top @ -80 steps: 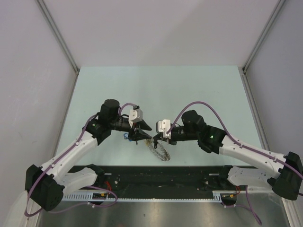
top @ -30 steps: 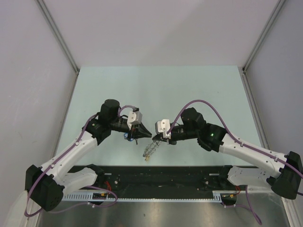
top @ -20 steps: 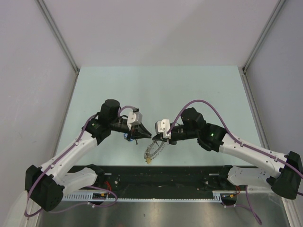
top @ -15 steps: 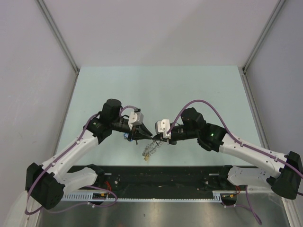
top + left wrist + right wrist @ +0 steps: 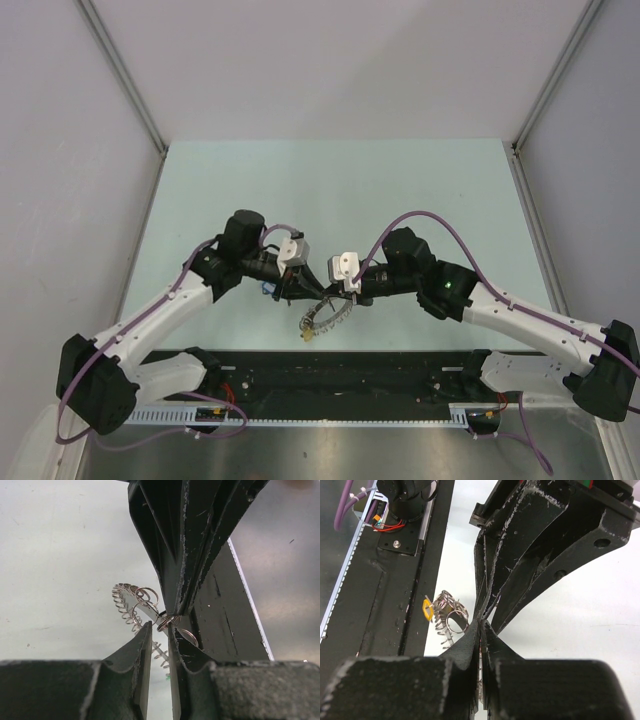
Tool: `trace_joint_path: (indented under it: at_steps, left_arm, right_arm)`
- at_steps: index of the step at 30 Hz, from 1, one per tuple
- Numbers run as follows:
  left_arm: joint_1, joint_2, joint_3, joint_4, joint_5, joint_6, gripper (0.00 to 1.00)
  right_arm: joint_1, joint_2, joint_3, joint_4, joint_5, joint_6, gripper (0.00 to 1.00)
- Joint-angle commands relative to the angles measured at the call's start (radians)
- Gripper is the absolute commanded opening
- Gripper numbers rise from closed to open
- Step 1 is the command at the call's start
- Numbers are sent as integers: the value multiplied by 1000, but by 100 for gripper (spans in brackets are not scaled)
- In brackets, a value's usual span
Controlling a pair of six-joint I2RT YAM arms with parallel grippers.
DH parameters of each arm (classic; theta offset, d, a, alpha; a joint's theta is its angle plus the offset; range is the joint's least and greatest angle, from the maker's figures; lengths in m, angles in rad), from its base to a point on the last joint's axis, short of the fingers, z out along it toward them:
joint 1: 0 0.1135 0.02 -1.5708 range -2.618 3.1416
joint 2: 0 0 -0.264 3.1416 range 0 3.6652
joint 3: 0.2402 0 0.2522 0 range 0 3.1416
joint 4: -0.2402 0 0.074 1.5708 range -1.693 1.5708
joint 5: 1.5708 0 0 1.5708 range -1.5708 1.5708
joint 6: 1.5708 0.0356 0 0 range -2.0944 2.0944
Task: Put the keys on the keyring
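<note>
Keyring [image 5: 322, 318] hangs from right claw [image 5: 326, 293]; left claw [image 5: 312, 291] moved closer

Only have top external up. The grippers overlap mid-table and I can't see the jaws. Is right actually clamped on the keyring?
Observer: Looks so. In the right wrist view the right gripper is fully shut, with no gap, and the keyring hangs right beside its tips.
Operator: Left jaws?
Observer: In the left wrist view the left gripper has its fingers a narrow gap apart, and the table shows through between them.
Operator: Anything in that gap?
Observer: A small split ring sits just at the left fingertips, against the closed tip of the right gripper. I can't tell whether left is touching it.
</note>
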Motion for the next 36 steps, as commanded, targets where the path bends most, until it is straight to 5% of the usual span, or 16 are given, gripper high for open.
trace_joint_path:
  at_steps: [1,7,10,23,36]
  left_arm:
    - [-13,12,52,-83,123,52,23]
    - [-16,17,60,-89,141,55,18]
    - [-18,9,59,-83,140,56,0]
    - [40,-49,16,111,149,-120,0]
    - [44,-86,-24,220,16,-226,0]
  right_arm:
    - [3,-23,52,49,3,-11,0]
    - [3,-20,52,50,6,-11,0]
    - [3,-23,52,43,17,-10,0]
    - [11,-114,43,-95,138,63,0]
    - [25,-34,9,18,126,86,0]
